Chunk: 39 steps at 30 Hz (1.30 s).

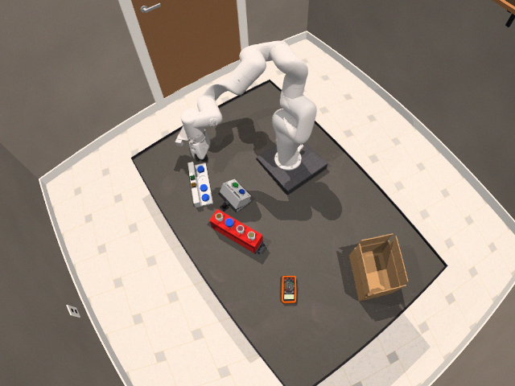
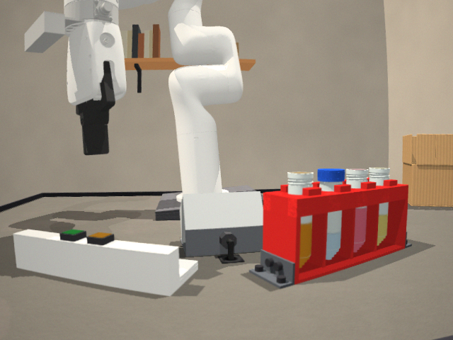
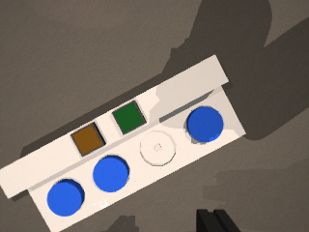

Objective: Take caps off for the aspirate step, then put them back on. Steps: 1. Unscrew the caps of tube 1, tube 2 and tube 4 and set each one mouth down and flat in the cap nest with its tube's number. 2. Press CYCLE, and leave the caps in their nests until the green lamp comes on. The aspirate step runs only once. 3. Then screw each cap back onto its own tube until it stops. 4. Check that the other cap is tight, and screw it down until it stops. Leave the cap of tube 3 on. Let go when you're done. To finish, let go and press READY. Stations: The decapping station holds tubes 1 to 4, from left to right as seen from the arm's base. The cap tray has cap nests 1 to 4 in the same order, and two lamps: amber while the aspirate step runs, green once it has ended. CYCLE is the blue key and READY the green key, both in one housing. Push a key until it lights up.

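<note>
My gripper (image 1: 199, 157) (image 2: 95, 146) (image 3: 215, 220) is shut and empty. It hangs well above the far end of the white cap tray (image 1: 196, 200) (image 2: 91, 259) (image 3: 203, 77). Three blue caps (image 3: 205, 124) (image 3: 111, 173) (image 3: 65, 198) lie flat in nests 4, 2 and 1. Nest 3 (image 3: 157, 147) is empty. The tray's amber lamp (image 3: 87, 139) and green lamp (image 3: 128, 117) both look dull; I cannot tell whether either is lit. The red tube rack (image 1: 236, 237) (image 2: 336, 205) holds three open tubes and one tube with a blue cap (image 1: 228, 222) (image 2: 330, 174), tube 3.
The grey key housing (image 1: 232, 199) (image 2: 219, 215) with a green key (image 1: 235, 184) and a blue key (image 1: 241, 191) stands between tray and rack. An orange multimeter (image 1: 288, 289) and an open cardboard box (image 1: 378, 265) (image 2: 427, 168) lie farther off. The arm's base (image 1: 286, 159) is behind.
</note>
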Available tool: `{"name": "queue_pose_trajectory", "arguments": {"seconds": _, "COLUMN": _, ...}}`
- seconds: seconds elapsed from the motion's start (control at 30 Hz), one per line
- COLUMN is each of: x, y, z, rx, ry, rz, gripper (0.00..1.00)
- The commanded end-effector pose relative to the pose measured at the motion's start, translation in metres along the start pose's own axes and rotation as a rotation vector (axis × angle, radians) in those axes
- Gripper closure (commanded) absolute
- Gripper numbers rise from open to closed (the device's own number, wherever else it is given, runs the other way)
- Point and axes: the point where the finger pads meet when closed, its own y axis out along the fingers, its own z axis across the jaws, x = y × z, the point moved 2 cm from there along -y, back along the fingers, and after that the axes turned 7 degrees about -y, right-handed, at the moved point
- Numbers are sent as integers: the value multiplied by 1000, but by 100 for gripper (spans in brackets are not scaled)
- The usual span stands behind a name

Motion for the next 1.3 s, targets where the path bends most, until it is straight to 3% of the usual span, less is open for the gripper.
{"name": "queue_pose_trajectory", "arguments": {"seconds": 0.0, "x": 22, "y": 4, "z": -13, "rx": 20, "ry": 275, "rz": 43, "gripper": 100}}
{"name": "queue_pose_trajectory", "arguments": {"seconds": 0.27, "x": 56, "y": 15, "z": -30, "rx": 15, "ry": 578, "rz": 49, "gripper": 100}}
{"name": "queue_pose_trajectory", "arguments": {"seconds": 0.4, "x": 65, "y": 17, "z": -35, "rx": 15, "ry": 578, "rz": 49, "gripper": 100}}
{"name": "queue_pose_trajectory", "arguments": {"seconds": 1.13, "x": 178, "y": 51, "z": -94, "rx": 15, "ry": 578, "rz": 47, "gripper": 100}}
{"name": "queue_pose_trajectory", "arguments": {"seconds": 1.27, "x": 179, "y": 51, "z": -94, "rx": 15, "ry": 578, "rz": 47, "gripper": 100}}
